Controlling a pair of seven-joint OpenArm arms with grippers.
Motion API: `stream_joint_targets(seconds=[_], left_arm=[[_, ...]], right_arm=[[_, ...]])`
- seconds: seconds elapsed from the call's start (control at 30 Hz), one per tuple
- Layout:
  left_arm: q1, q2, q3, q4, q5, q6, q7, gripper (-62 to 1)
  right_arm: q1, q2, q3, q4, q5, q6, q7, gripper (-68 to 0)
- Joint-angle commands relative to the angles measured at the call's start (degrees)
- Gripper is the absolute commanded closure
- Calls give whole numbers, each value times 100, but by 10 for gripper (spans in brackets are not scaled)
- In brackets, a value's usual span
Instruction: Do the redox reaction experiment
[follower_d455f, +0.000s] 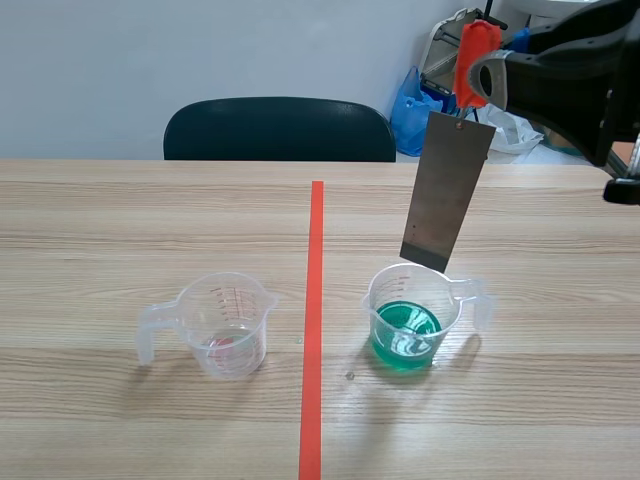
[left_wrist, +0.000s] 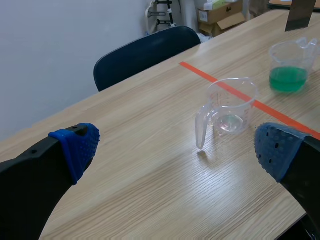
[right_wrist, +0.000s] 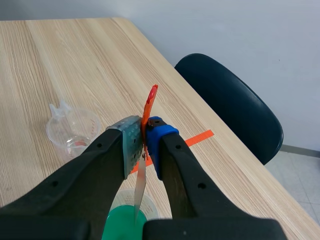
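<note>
Right gripper (right_wrist: 145, 142) clamped on orange handle (follower_d455f: 476, 60) of metal sheet (follower_d455f: 447, 190). Sheet hangs near-vertical, long axis down, lower edge directly over green-liquid cup (follower_d455f: 410, 318), apparently not yet dipped. Left gripper (left_wrist: 176, 150) wide, holding nothing.

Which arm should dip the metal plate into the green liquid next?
Right. The right hand holds the metal plate right above the measuring cup of green liquid. The left hand is open, farther away.

An office-like room: wood-grain table (follower_d455f: 120, 220), dark chair (follower_d455f: 280, 128), plain wall (follower_d455f: 200, 50), cardboard boxes (left_wrist: 220, 14).
</note>
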Motion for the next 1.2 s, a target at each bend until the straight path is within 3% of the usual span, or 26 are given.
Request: stream_joint_targets(seconds=[0.0, 0.13, 0.6, 1.17], left_arm=[[9, 4, -52, 81, -17, -11, 114, -623], [9, 15, -52, 201, 103, -9, 498, -623], [9, 33, -52, 205, 13, 306, 457, -623], [9, 28, -52, 205, -68, 308, 474, -623]], right_arm=[[85, 44, 13, 79, 57, -17, 129, -6], [85, 44, 13, 79, 57, -17, 131, -6], [85, 44, 13, 79, 57, -17, 131, -6], [85, 44, 13, 79, 59, -17, 127, -6]])
